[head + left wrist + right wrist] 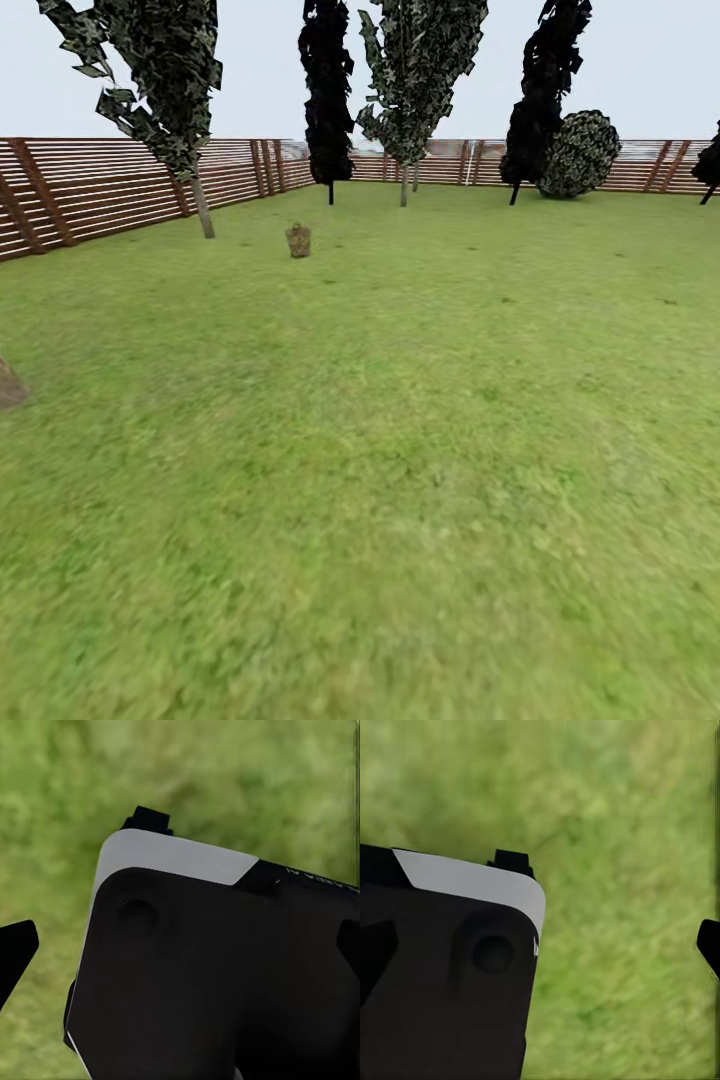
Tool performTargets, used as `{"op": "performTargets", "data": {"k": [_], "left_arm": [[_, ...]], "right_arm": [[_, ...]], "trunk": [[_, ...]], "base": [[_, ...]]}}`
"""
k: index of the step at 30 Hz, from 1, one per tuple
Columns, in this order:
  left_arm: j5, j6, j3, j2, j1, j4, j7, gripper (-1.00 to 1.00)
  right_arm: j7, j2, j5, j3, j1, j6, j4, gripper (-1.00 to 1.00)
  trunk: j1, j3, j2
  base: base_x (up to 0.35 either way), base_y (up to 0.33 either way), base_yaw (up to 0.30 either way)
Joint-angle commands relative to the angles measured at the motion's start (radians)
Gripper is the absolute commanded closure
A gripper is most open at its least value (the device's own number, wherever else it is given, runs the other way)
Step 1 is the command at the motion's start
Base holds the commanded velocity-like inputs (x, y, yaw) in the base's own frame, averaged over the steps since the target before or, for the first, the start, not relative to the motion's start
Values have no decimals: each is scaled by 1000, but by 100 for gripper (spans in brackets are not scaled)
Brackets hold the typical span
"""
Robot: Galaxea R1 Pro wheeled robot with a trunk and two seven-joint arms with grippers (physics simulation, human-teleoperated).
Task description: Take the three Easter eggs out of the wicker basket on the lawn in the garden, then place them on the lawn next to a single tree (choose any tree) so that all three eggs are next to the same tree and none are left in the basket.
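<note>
The wicker basket stands far off on the lawn, left of centre and small in the head view. The Easter eggs are too small to make out at this distance. A tree with a pale bare trunk rises left of the basket near the fence, and another such tree stands at the back. My left gripper hangs over grass with its fingertips wide apart, open and empty. My right gripper is likewise open, one of its fingertips showing against the grass.
A brown slatted fence rings the lawn. Black cypress-like trees and a round bush line the back. A brownish lump sits at the left edge. The robot's black and white body lies beneath both wrist cameras.
</note>
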Motion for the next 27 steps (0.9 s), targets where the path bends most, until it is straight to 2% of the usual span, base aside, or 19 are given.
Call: {"op": "performTargets", "data": {"k": [1, 27], "left_arm": [[4, 1, 3, 0, -1, 2, 0, -100], [4, 2, 3, 1, -1, 0, -1, -100]], "right_arm": [[-6, 0, 8, 4, -1, -2, 2, -100], [-6, 1, 13, 5, -1, -2, 3, -100]], "trunk": [[1, -1, 0], [1, -1, 0]], "base": [[324, -94, 0], [324, -94, 0]]}}
